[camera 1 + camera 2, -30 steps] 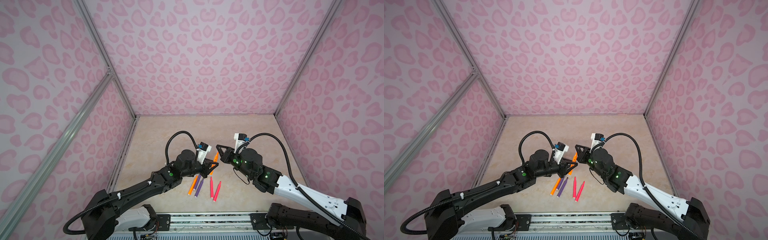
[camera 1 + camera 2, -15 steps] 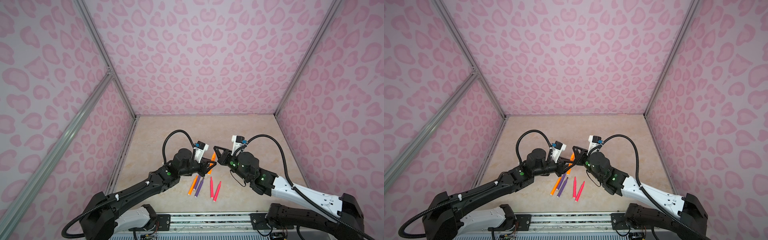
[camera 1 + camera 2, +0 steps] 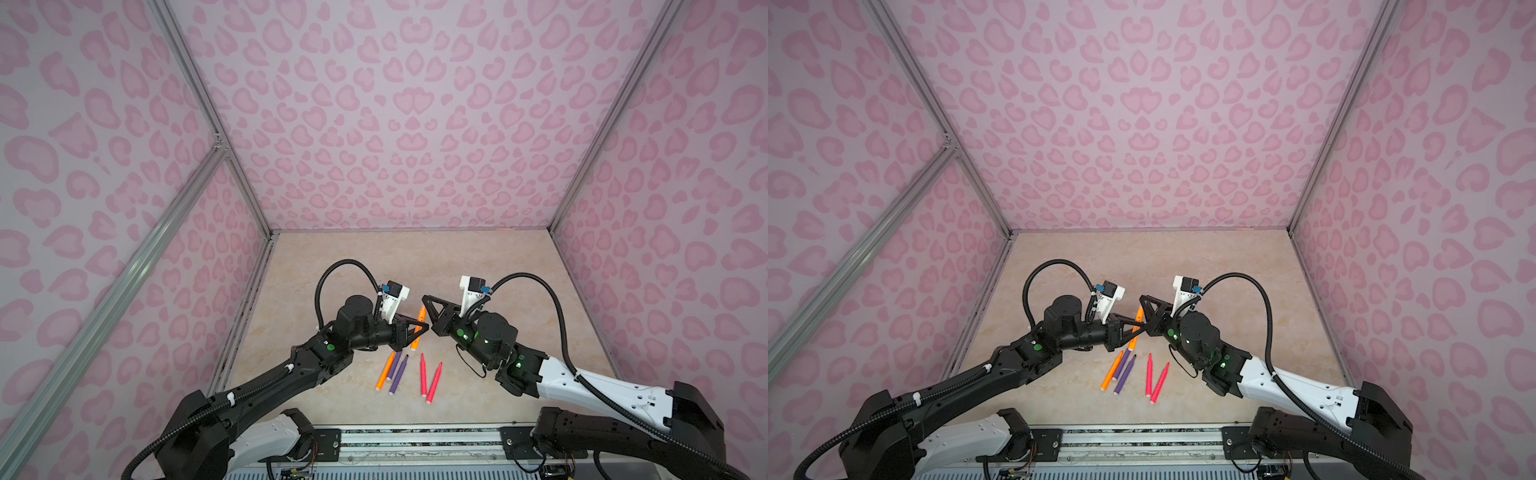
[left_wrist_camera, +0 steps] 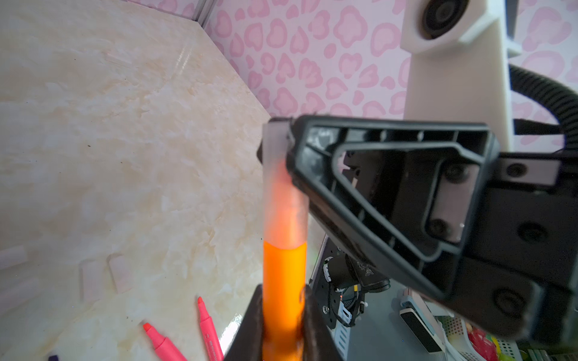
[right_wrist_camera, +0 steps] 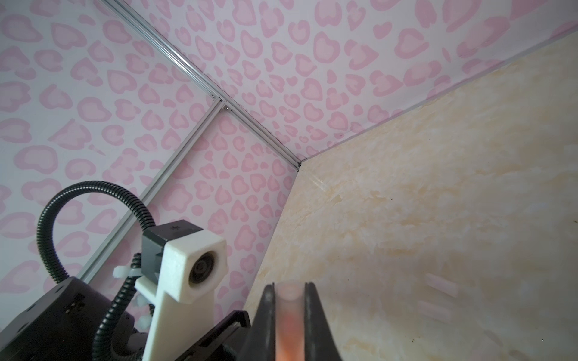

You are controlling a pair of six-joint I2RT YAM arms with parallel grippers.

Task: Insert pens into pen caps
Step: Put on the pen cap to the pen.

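Pens counted: six.
- One orange pen point(image 4: 284, 272) is clamped by the left fingers point(image 4: 250, 318), which are closed tightly on its barrel. It is held above the counter point(image 3: 374, 266), roughly upright in the left wrist view.
- Five pens are lying on the counter near its front edge, below the two arms:
  - a second orange pen point(image 3: 385, 372);
  - two purple pens point(image 3: 398, 376), close together beside the orange one;
  - two pink-red pens point(image 3: 423, 376), apart from the purple pair and nearly touching each other at the butt ends.

Caps:
- One clear cap point(image 4: 283, 187) is pinched between the right fingers point(image 5: 266, 312), which are fully closed on it. The tip end of the held orange pen is seen inside this cap, and orange shows through the plastic.
- At least three loose caps point(image 4: 90, 276) are lying flat on the counter in the left wrist view. Further faint shapes are noted, but an exact count cannot be made.

Both sets of fingers meet over the middle of the counter in both top views.
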